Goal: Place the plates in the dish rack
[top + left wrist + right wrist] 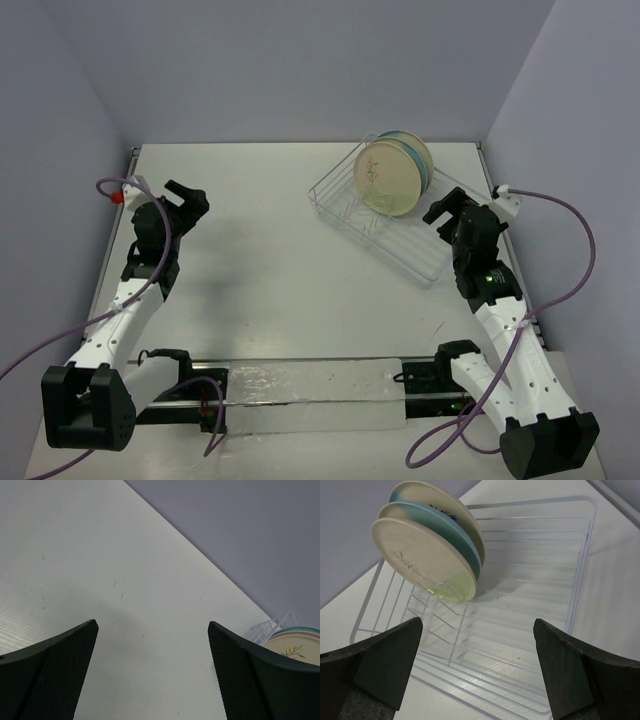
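Note:
Three plates stand on edge, leaning together, at the far end of the wire dish rack at the table's back right. In the right wrist view the front plate is cream with a sprig motif. A blue-edged plate and a third plate stand behind it. The rack's rim encloses bare wires nearer me. My right gripper hangs open just beside the rack's near right side, holding nothing. My left gripper is open over bare table at the left, far from the rack.
Lilac walls close the table at the back and both sides. Purple cables loop off each arm. A clear strip lies between the arm bases along the near edge. The table is white.

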{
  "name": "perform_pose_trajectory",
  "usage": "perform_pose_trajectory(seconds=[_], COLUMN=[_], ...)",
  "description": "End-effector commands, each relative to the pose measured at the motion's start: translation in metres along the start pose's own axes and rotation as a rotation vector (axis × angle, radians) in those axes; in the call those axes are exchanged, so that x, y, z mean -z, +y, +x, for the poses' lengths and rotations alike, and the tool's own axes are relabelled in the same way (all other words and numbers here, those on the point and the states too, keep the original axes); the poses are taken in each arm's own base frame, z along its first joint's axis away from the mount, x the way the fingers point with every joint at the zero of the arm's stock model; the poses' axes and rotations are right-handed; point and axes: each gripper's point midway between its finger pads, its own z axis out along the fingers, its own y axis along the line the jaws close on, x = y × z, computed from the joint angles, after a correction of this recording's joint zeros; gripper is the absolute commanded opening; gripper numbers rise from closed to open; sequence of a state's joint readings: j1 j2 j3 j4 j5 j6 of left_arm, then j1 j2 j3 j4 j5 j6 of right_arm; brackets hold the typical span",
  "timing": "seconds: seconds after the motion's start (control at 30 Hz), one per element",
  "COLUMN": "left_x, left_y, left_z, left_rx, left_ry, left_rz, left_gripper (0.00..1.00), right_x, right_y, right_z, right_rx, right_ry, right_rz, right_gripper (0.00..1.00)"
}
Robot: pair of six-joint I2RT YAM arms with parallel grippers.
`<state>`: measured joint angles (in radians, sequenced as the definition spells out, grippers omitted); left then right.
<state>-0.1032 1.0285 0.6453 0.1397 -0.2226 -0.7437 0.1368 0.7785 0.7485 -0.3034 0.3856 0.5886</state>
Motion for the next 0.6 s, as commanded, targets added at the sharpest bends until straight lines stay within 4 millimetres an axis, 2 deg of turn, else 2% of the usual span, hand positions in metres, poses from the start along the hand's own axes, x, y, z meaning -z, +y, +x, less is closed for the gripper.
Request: perform_pose_trajectory(seconds=[0.0,0.23,0.4,0.57], left_x=[0.005,0.0,-0.002,-0.006], left_y=[-0.017,-0.017,-0.017,-0.015], left_z=[-0.015,-0.01,-0.009,-0.006], left_rx=[0.003,-0.007,-0.009,-0.01], left_ry=[-0.052,-0.031,-0.025,-0.014], left_rz=[0.073,0.07,0.064,0.055], left_gripper=[0.99,0.99,0.99,0.99], right_x=[0.0,0.007,0.01,0.007], right_y=[-0.001,-0.015,-0.016,-0.021], right_z=[-0.007,-0.013,-0.016,-0.01], right_rx=[-0.008,0.002,0.001,0.017], right_ry=[-0.041,-0.092,-0.107,-0.096], right_rz=[-0.001,0.039,0.039,0.058], right_gripper=[1.0,1.0,1.0,1.0])
